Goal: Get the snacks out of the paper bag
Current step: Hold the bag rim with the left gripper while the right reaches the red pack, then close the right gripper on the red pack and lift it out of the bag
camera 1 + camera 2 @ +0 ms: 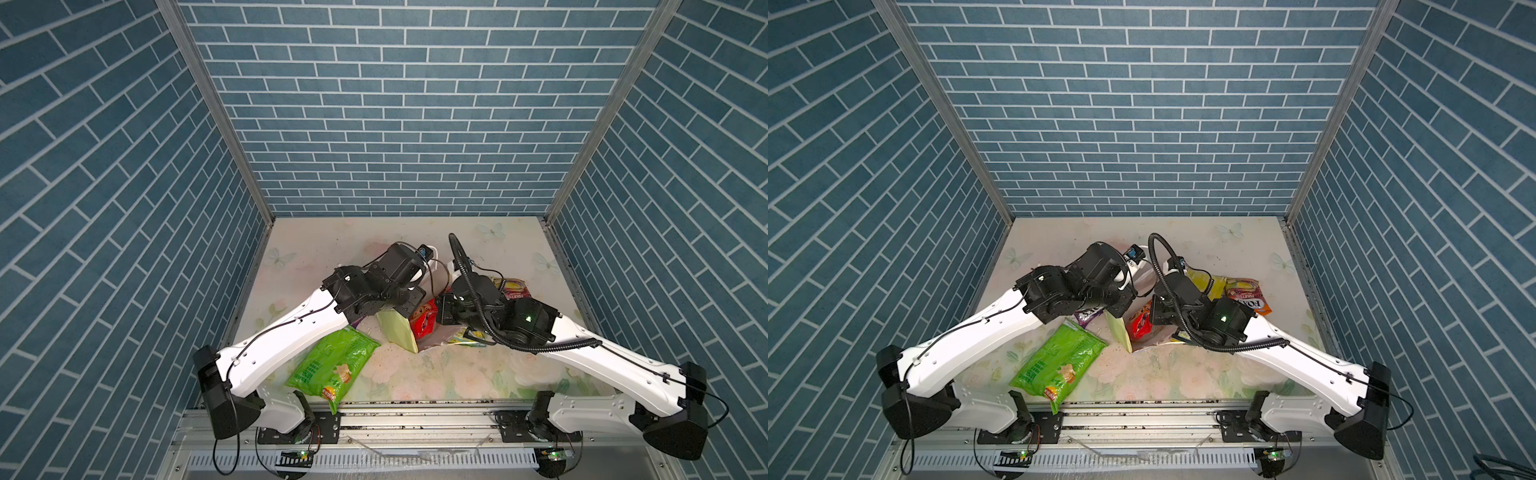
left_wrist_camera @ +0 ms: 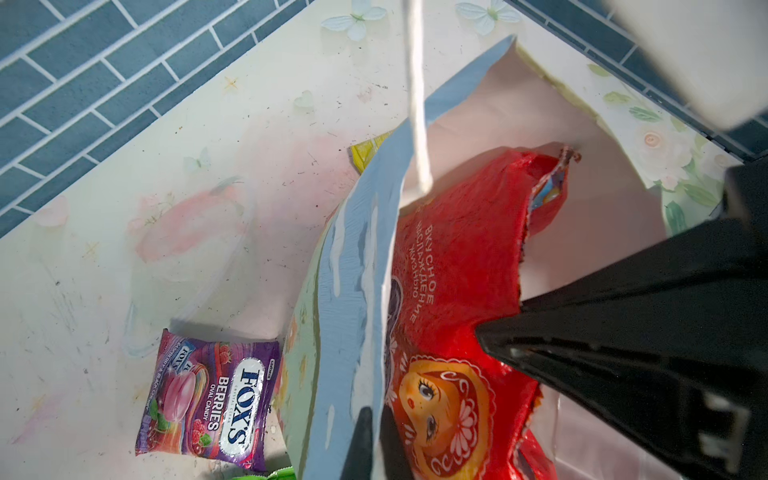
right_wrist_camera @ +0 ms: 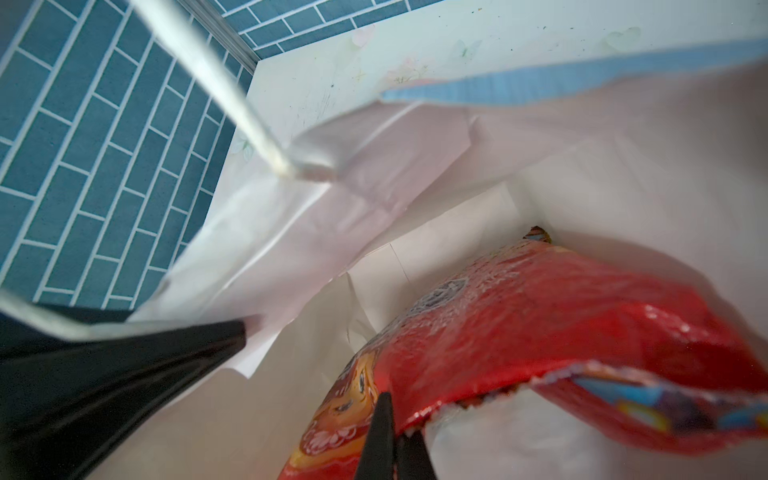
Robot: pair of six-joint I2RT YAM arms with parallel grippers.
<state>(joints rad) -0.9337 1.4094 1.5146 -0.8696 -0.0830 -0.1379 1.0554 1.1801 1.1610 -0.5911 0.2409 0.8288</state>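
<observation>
The paper bag (image 1: pixel 398 336) leans tilted at mid-table, and its blue sky-print panel (image 2: pixel 360 257) and white inside show in the left wrist view. My left gripper (image 2: pixel 376 419) is shut on that panel's edge, one finger outside and one inside. A red cookie pack (image 3: pixel 540 316) sticks out of the bag's mouth, with my right gripper (image 3: pixel 397 419) shut on its torn edge. Outside the bag lie a green chip bag (image 1: pixel 1059 361), a purple FOX'S pack (image 2: pixel 208 395), an orange FOX'S pack (image 1: pixel 1246 296) and a yellow-green pack (image 1: pixel 1200 282).
The floral tabletop (image 1: pixel 457 374) is boxed in by blue brick walls on three sides. A metal rail (image 1: pixel 415 419) with both arm bases runs along the front. A white cord handle (image 2: pixel 417 104) hangs above the bag's mouth. The arms nearly meet over the bag.
</observation>
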